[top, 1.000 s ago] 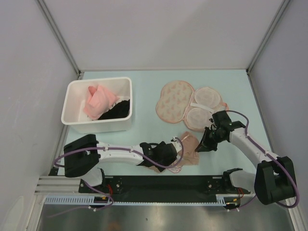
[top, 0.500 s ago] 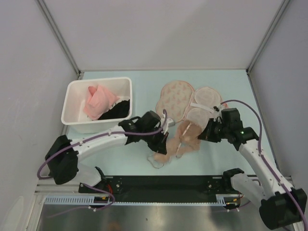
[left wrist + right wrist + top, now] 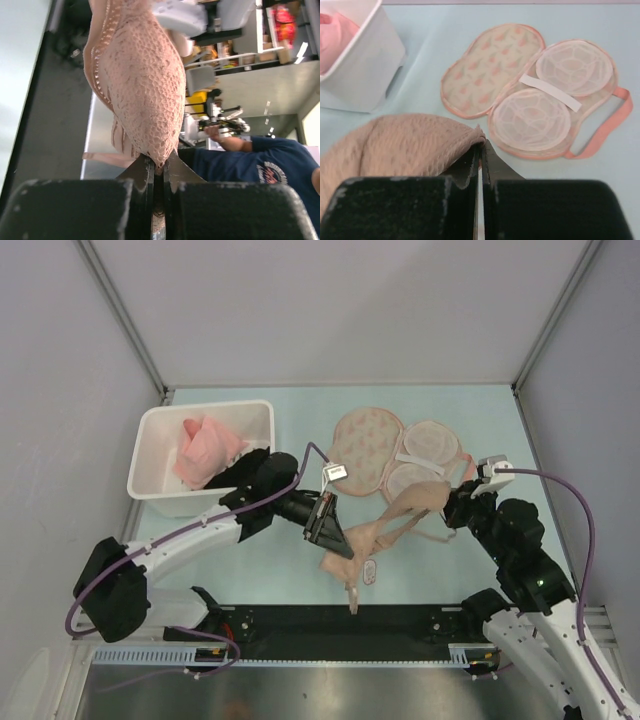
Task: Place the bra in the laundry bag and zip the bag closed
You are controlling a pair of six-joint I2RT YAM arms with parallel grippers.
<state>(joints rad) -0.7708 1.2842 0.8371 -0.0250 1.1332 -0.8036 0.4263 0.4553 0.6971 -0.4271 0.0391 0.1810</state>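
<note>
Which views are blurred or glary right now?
Top external: evenly lit, sharp, no glare on the laundry bag. Left wrist: bra texture crisp, the left gripper housing soft. Right wrist: bag sharp, right gripper body blurred up close.

We see bright, even overhead light, faint soft shadows on the counter (image 3: 300, 410), and the left pincer (image 3: 158, 167) blurred up close.
</note>
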